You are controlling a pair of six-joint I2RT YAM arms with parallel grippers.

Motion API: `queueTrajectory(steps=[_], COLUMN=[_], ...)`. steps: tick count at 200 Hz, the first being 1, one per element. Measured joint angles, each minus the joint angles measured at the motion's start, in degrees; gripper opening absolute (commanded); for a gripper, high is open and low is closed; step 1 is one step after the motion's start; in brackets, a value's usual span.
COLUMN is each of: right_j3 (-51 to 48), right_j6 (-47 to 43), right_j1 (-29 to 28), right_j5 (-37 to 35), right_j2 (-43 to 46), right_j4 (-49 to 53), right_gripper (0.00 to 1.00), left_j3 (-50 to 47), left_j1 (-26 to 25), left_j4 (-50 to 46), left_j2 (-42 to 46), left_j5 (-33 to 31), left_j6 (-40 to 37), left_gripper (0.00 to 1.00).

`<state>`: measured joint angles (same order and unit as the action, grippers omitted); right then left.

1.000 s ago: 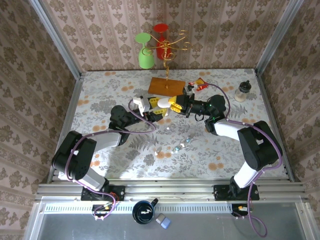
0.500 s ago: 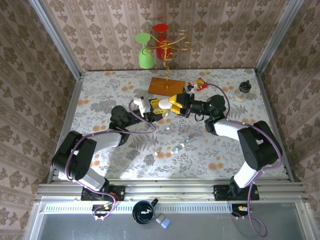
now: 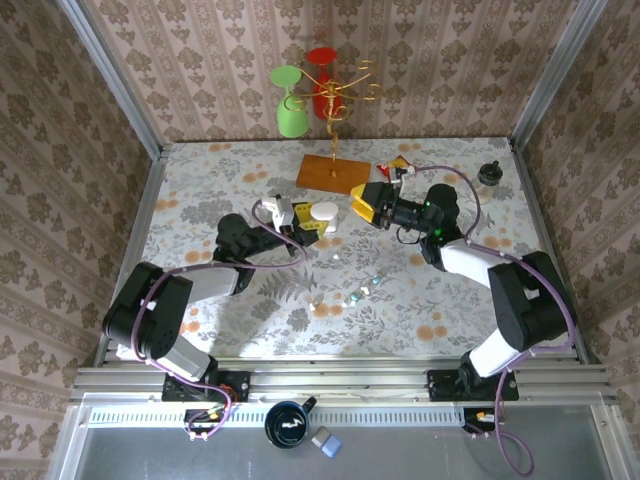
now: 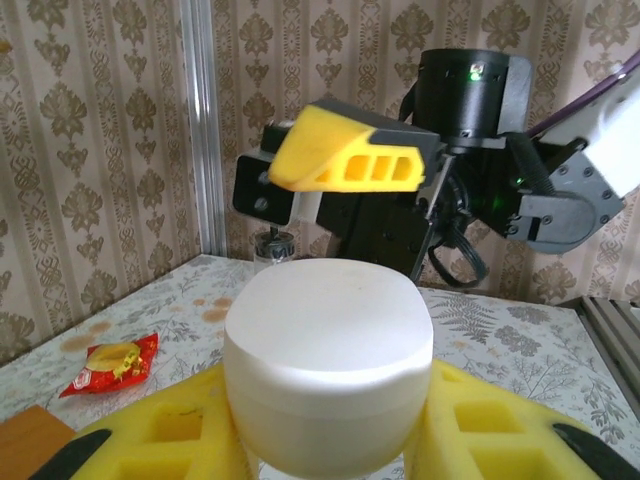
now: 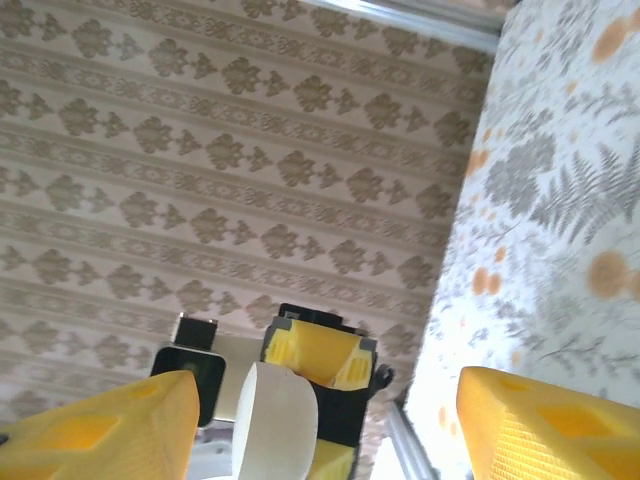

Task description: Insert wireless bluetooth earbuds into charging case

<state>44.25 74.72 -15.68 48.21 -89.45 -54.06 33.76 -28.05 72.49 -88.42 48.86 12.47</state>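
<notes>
Nearest the arm bases, the wireless bluetooth earbuds lie scattered as tiny pale specks on the flowered table, loose and well apart from both pincers. Further in, the left pincer is clamped on a white case. In the left wrist view its yellow fingers press against both sides of the rounded case, which sits upright. Just beside it, the right pincer faces the case with its jaws spread apart, gripping nothing. Beyond them a red packet lies near a wooden stand carrying a green glass.
</notes>
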Motion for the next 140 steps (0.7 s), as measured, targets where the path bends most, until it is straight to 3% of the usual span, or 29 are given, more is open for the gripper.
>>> queueTrajectory(steps=[41,63,96,140], right_j3=[0.1,0.6,2.5,7.1], right_j6=[-17.5,-26.5,-44.9,-65.5], right_j1=[-0.3,-1.7,-9.0,-16.8], right_j5=[-3.8,-5.4,-11.3,-18.4], right_j2=[7.3,9.2,14.6,17.2], right_j4=[13.4,19.6,30.2,38.6], right_gripper=[0.76,0.83,0.89,0.90], left_j3=[-1.8,-1.9,-2.5,-3.0], left_j1=[0.4,0.7,0.8,0.8], left_j4=[-0.1,0.0,-0.1,0.0], left_j2=[0.0,0.0,0.2,2.2], left_j5=[0.6,1.5,2.3,3.1], left_j6=[1.8,2.2,2.3,2.6], left_gripper=[0.32,0.32,0.32,0.32])
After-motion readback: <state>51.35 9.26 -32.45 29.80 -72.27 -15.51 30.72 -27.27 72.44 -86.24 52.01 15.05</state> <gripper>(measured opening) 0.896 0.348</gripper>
